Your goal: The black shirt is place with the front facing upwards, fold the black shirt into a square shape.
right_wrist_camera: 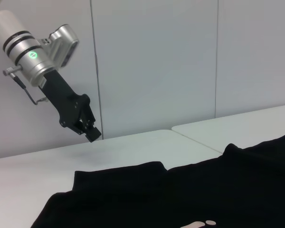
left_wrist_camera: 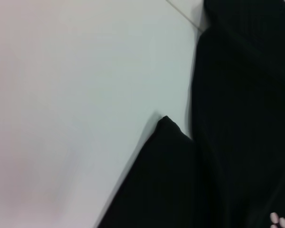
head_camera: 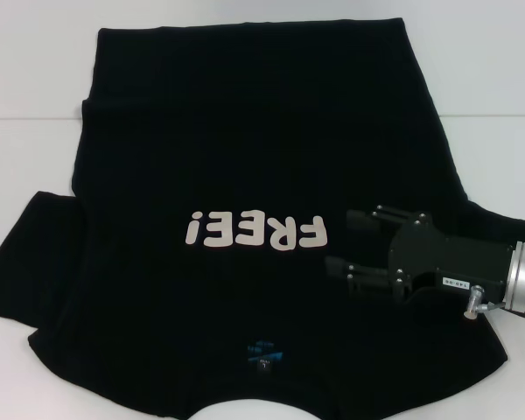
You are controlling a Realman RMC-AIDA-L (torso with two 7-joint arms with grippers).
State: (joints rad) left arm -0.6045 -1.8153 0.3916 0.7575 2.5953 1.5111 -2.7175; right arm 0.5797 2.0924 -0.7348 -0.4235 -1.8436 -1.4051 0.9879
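The black shirt (head_camera: 254, 149) lies spread front-up on the white table (head_camera: 17, 157). Its cream "FREE!" lettering (head_camera: 254, 232) sits mid-shirt and its blue neck label (head_camera: 264, 350) is near the front edge. One sleeve (head_camera: 35, 254) lies flat at the left. My right gripper (head_camera: 341, 242) reaches in from the right, open and empty, just over the shirt beside the lettering. My left gripper (right_wrist_camera: 92, 133) shows in the right wrist view, raised above the table beyond the shirt's edge. The left wrist view shows the sleeve corner (left_wrist_camera: 168, 126) on the table.
The white table surface (left_wrist_camera: 76, 104) shows to the left of the shirt and along the far side (head_camera: 490, 131). A seam between two tabletops (right_wrist_camera: 194, 140) runs past the shirt. Grey wall panels (right_wrist_camera: 156, 57) stand behind the table.
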